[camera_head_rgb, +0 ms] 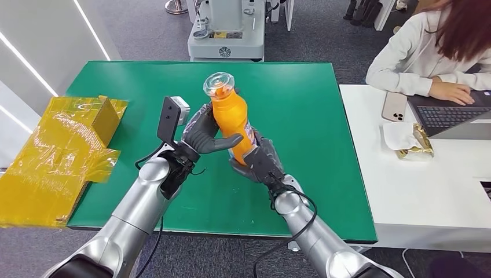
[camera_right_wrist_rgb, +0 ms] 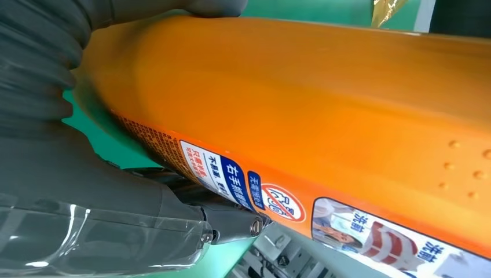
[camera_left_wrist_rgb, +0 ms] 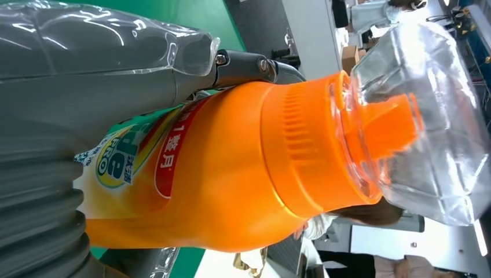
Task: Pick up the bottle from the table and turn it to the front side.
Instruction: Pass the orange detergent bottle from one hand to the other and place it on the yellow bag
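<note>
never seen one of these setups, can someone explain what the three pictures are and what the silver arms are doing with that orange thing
It is a humanoid robot with two silver arms. The wide picture is from a camera high on its body, looking down at a green table. The other two come from cameras at each wrist, so they look turned and very close. Its left hand and right hand both hold an orange bottle with a clear cap, lifted off the table. A yellow box sits at the table's left edge, and a person works at a white desk nearby.
</note>
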Robot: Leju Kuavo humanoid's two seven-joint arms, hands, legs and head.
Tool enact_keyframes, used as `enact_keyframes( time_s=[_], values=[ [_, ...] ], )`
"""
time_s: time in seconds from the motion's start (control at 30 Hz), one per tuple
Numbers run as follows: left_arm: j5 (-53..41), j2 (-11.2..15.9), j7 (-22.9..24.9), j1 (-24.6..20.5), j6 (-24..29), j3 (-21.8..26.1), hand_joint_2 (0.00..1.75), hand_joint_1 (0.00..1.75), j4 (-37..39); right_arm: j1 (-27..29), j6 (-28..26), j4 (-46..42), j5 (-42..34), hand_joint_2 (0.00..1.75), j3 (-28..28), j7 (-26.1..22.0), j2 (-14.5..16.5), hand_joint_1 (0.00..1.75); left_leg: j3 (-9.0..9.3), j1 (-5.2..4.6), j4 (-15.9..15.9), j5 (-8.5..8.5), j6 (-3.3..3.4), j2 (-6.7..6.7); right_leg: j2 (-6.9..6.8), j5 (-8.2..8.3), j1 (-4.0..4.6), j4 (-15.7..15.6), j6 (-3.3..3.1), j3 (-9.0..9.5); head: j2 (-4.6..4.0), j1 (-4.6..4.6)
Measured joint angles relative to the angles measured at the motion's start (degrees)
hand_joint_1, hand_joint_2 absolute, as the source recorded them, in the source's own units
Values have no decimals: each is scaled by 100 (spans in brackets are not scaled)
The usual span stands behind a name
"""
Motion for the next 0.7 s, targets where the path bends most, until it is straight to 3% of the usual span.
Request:
enact_keyframes(
  time_s=[0.57,0.6,0.7],
  values=[
    [168,-15,160,-262,-5,0,175,0,388,-117,-332,304,531,175,175,104,5,175,0,0,0,0,0,0,0,1,0,1,0,0,0,0],
    [169,-15,162,-262,-4,0,175,18,395,-120,-339,319,531,175,180,102,5,175,0,0,0,0,0,0,0,1,0,1,0,0,0,0],
    [178,-13,179,-262,-4,0,175,145,410,-135,-376,363,535,175,200,102,7,175,0,0,0,0,0,0,0,1,0,1,0,0,0,1]
  ],
)
